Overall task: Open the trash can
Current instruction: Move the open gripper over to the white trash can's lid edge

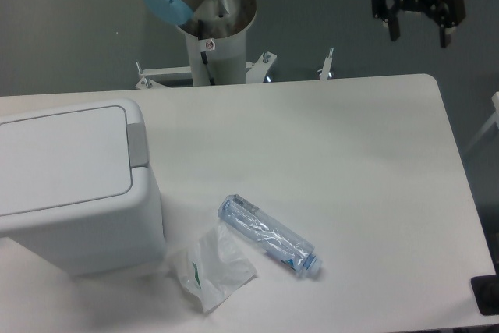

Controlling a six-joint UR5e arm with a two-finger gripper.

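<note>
White table (351, 161) far below raised, open-fingered end effector (419, 33)

One fixed camera looks down across the table (312, 154) from above.

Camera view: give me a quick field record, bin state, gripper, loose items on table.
trash can: left side of table, lid flat and closed, grey push-strip on its right edge
gripper: open, empty, raised beyond the table's far right edge, well away from the bin
bottle: clear plastic, lying on its side right of the bin
plastic bag: crumpled, clear, between bin and bottle
table: white
task status: not started
</note>
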